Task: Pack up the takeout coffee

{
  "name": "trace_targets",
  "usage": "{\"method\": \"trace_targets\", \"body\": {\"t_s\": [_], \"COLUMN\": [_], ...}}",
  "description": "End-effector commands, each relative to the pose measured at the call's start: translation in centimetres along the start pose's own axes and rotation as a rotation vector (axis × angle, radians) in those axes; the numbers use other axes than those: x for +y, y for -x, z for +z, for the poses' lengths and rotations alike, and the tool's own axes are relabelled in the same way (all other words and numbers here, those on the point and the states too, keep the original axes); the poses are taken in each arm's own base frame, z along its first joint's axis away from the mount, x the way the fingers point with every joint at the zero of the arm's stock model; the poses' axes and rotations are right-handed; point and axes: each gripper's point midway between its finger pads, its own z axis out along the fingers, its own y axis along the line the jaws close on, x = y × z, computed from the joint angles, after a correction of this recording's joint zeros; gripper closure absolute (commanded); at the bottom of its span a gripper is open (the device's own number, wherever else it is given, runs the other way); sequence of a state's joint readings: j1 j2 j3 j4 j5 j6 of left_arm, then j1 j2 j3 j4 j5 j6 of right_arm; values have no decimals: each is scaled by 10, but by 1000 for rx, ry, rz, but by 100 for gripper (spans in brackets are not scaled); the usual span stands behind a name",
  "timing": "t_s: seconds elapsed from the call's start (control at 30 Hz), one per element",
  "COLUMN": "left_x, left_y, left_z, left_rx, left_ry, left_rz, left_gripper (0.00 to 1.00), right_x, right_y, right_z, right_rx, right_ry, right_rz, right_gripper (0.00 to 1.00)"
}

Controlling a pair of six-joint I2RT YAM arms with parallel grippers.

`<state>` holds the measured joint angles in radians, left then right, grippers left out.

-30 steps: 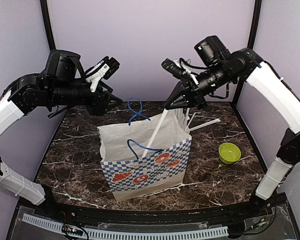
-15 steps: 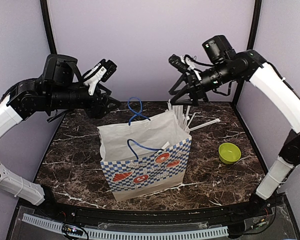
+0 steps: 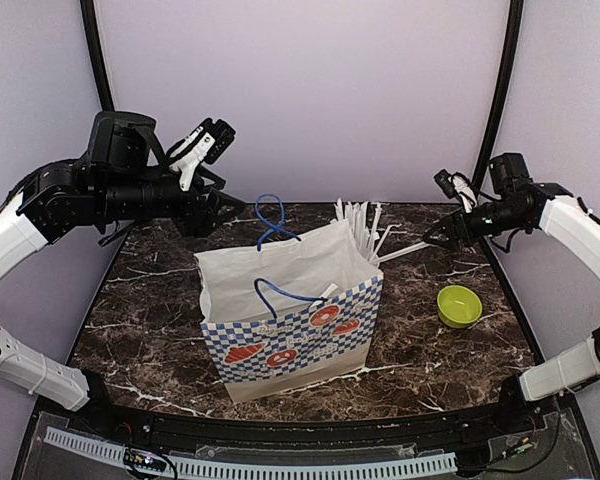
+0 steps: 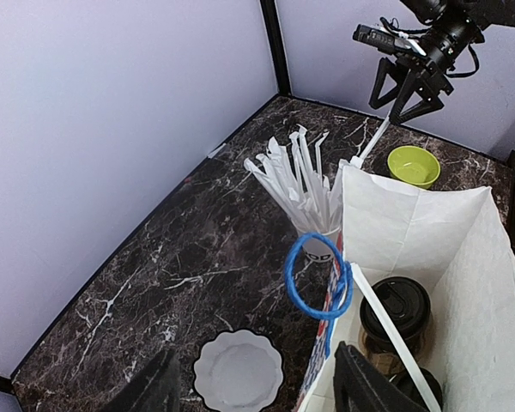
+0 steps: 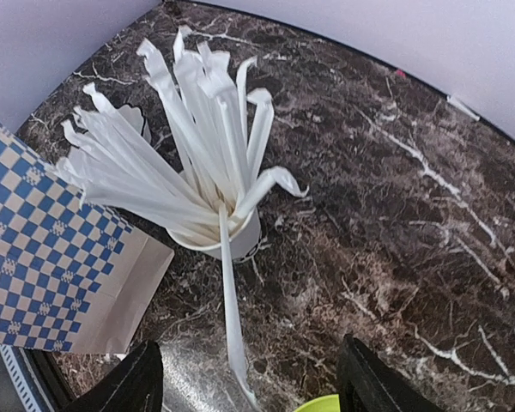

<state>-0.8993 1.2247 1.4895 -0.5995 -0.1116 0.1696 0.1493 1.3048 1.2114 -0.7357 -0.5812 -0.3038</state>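
Probably a robotics lab booth: plain lilac panels [image 3: 300,90] and black frame posts [image 3: 500,100] enclose a marble-patterned table [image 3: 150,290] carrying two robot arms [image 3: 90,190].

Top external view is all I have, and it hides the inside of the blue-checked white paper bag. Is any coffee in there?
Observer: Yes. The left wrist view shows a small dark cup with a black plastic lid standing inside the blue-checked white paper bag, with a white wrapped straw slanting past it.
Operator: What holds the bundle of white wrapped straws behind the bag?
Observer: A white paper cup, upright on the dark marble table.
Operator: Anything else back there?
Observer: A white scalloped paper dish lies flat on the table.
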Motion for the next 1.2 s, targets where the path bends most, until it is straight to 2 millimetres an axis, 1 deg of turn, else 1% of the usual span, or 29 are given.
{"method": "trace_targets", "body": {"t_s": [0.0, 0.07, 0.1, 0.23, 0.27, 0.33, 0.43, 0.5, 0.53, 0.57, 0.6, 0.67, 0.7, 0.83, 0.93, 1.0, 1.07, 1.1, 1.13, 1.17], "left_x": [3, 2, 2, 2, 2, 3, 7, 18, 29, 36, 47, 60, 66, 86, 100, 112, 133, 137, 146, 149], "left_y": [16, 16, 16, 14, 13, 14, 15, 16, 15, 14, 12, 9, 9, 3, -2, -9, -18, -22, -26, -28], "left_z": [-9, -10, -10, -12, -14, -17, -21, -25, -26, -27, -30, -35, -38, -48, -53, -55, -57, -55, -57, -54], "left_rx": [-56, -58, -58, -56, -57, -61, -70, -74, -68, -65, -56, -49, -52, -59, -57, -47, -27, -18, -11, -8], "left_ry": [1, -4, -5, -4, -4, -3, 15, 77, 143, 180, 248, 320, 343, 419, 463, 505, 566, 573, 598, 599], "left_rz": [-3, -9, -13, -21, -22, -27, -43, -61, -70, -82, -90, -100, -109, -148, -184, -213, -246, -255, -277, -284], "left_gripper": [37, 37, 37, 37, 37, 37, 37, 37, 37, 36, 36, 35, 35, 33, 31, 31, 31, 31, 31, 31], "right_x": [-11, -14, -14, -8, -6, -2, 4, 4, 4, 5, 5, 6, 7, 13, 23, 32, 42, 46, 50, 55], "right_y": [7, 5, 4, -2, -2, -4, -8, -12, -14, -14, -14, -12, -11, -2, 8, 18, 28, 33, 38, 44], "right_z": [-2, 0, 1, 8, 9, 10, 13, 15, 16, 17, 16, 15, 13, 2, -12, -28, -46, -56, -66, -76], "right_rx": [-54, -46, -42, -29, -27, -22, -1, 12, 17, 20, 20, 18, 14, 9, 5, -17, -44, -59, -77, -94], "right_ry": [-39, -42, -36, 22, 37, 69, 112, 124, 127, 130, 132, 135, 133, 138, 158, 158, 143, 131, 114, 100], "right_rz": [1, 6, 9, 11, 14, 21, 37, 49, 53, 56, 55, 50, 46, 25, 1, -31, -75, -97, -121, -150], "right_gripper": [31, 33, 37, 57, 60, 60, 58, 60, 66, 75, 84, 100, 100, 100, 100, 100, 100, 100, 100, 100]}}
